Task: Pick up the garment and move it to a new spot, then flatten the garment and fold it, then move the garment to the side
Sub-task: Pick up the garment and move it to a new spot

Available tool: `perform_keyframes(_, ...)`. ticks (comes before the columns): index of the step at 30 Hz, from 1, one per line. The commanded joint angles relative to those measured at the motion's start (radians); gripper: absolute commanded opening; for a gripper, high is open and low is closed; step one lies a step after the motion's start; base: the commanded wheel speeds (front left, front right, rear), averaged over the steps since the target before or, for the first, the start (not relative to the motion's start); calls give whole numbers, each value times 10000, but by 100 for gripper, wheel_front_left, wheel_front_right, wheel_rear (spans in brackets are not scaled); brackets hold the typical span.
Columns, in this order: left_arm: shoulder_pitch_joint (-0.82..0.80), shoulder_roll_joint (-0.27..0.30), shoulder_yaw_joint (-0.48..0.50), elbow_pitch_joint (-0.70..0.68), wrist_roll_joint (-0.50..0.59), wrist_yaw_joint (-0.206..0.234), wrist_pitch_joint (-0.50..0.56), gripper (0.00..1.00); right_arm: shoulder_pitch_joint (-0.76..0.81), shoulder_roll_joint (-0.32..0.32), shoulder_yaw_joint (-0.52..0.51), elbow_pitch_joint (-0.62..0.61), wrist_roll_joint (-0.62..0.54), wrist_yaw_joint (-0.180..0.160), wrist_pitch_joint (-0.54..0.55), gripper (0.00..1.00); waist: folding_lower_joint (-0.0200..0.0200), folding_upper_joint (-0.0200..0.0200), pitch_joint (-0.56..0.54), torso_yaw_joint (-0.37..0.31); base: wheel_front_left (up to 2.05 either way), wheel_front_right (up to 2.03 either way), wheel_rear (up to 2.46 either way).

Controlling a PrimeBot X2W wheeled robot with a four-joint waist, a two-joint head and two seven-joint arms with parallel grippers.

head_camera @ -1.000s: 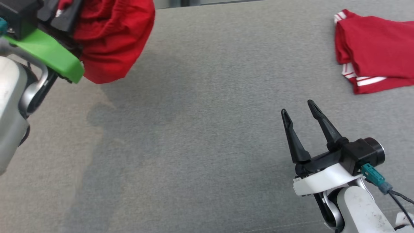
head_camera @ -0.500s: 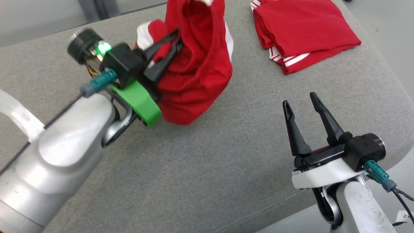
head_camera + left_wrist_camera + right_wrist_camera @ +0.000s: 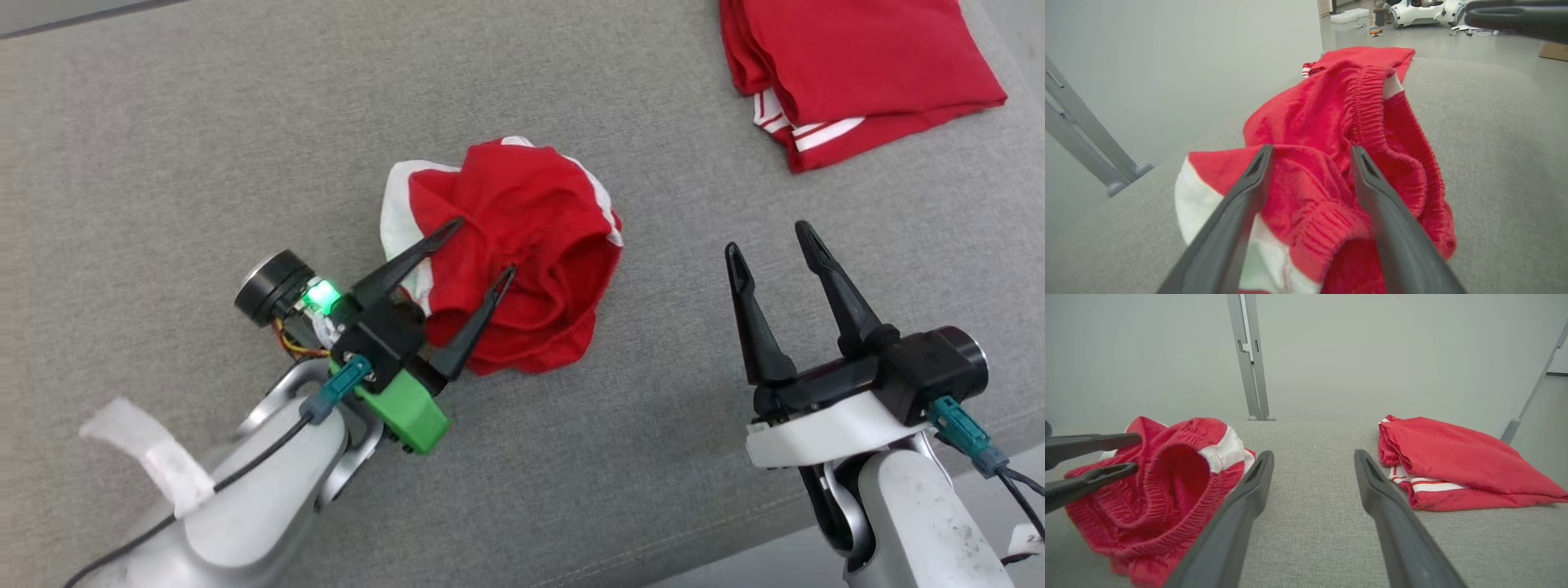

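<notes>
The red shorts (image 3: 539, 237) lie in a crumpled heap near the middle of the grey cushion (image 3: 163, 163), waistband bunched and a white panel showing on the left side. The left gripper (image 3: 483, 247) sits low at the near edge of the heap with its jaws spread wide. Cloth bulges up between the two fingers, but nothing is pinched, so the heap rests on the cushion by its own weight. The right gripper (image 3: 767, 238) hovers over bare cushion towards the right edge, jaws fully apart and empty, probably waiting to help. A folded red garment (image 3: 865, 65) lies at the far right corner, well apart. The shorts seem set here for spreading room, so flattening looks like the next step.
</notes>
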Motion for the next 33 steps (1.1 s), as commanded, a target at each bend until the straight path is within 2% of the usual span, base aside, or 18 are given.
perform_keyframes(1, 573, -31, 367, -330, 179, 264, -26, 100, 200, -70, 37, 55, 10, -12, 2, 100, 0, -1, -583, 578, 0, 0, 0)
perform_keyframes(6, 2672, -242, 2145, -1630, 390, 1125, -25, 100, 635, -115, 102, 226, 65, -12, 4, 100, 0, -1, -1468, 1295, 0, 0, 0)
perform_keyframes(10, 4230, -703, 3549, -2532, 565, 1604, -26, 100, 1027, -104, 7, 393, 25, -14, 4, 100, 0, -1, -2107, 1800, 0, 0, 0)
perform_keyframes(17, 6765, -1902, 5840, -3544, 1149, 2007, -26, 100, 1840, 20, -182, 570, -59, -12, 4, 100, 0, -1, -3113, 2250, 0, 0, 0)
perform_keyframes(25, 8558, -2899, 7028, -4167, 2118, 1622, -25, 100, 2859, 190, -465, 479, -100, -12, 4, 100, 0, -1, -3986, 2388, 0, 0, 0)
perform_keyframes(33, 9223, -3245, 7601, -4409, 2445, 1195, -15, 100, 3210, 208, -512, 415, -117, -12, 4, 100, 0, -1, -4215, 2438, 0, 0, 0)
